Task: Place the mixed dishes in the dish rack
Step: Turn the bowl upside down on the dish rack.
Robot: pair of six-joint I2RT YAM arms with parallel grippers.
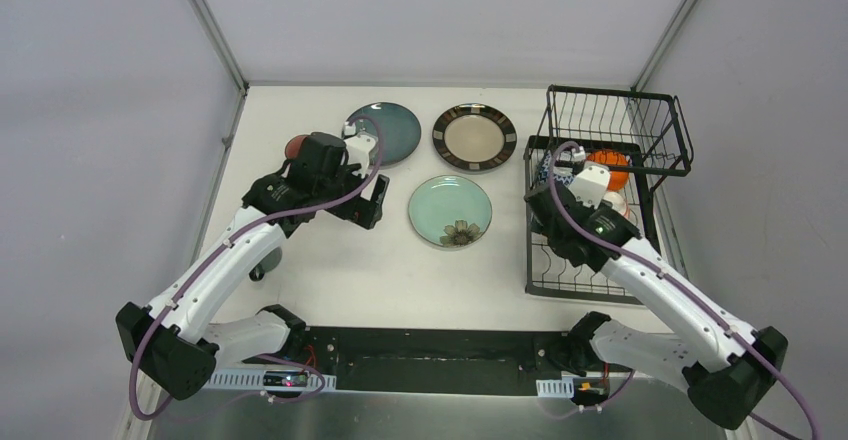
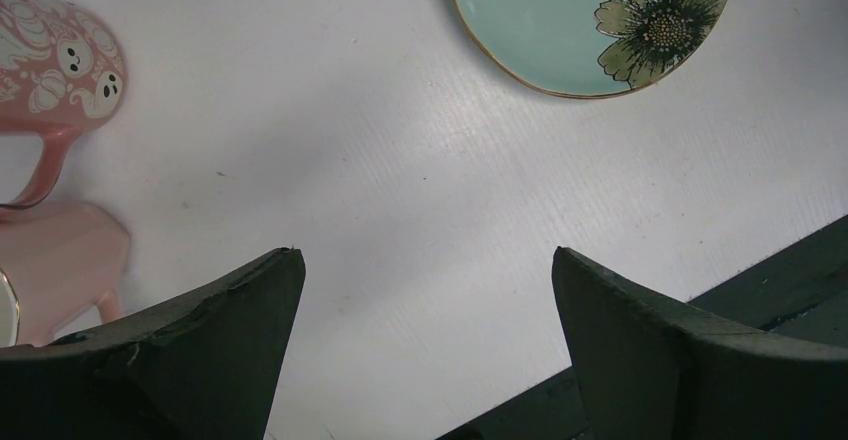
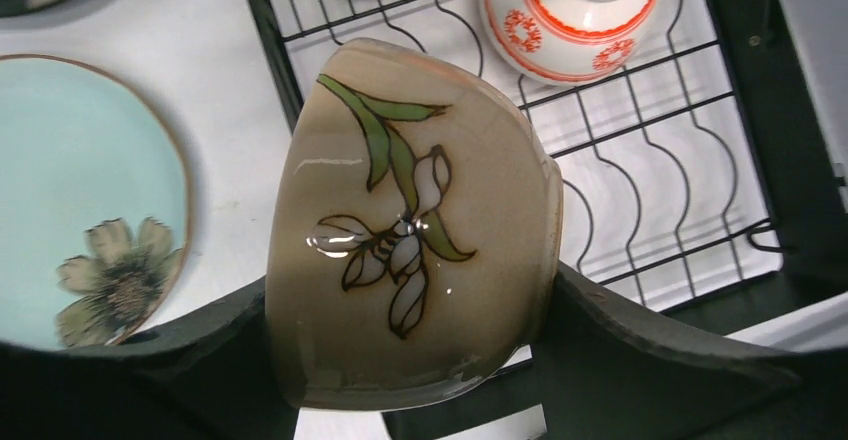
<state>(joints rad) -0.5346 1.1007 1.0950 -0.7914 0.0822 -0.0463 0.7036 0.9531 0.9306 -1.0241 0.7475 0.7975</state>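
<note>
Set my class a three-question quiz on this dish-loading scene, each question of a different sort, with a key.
1. True or false: the left gripper stands open with nothing in it.
2. What is the right gripper holding? A. a tan bowl with a painted flower; B. a glass tumbler; C. a wooden spoon.
3. How many plates lie flat on the table, outside the dish rack?

Key
1. True.
2. A.
3. Three: the dark teal plate, the dark-rimmed beige plate and the mint green plate.
</note>
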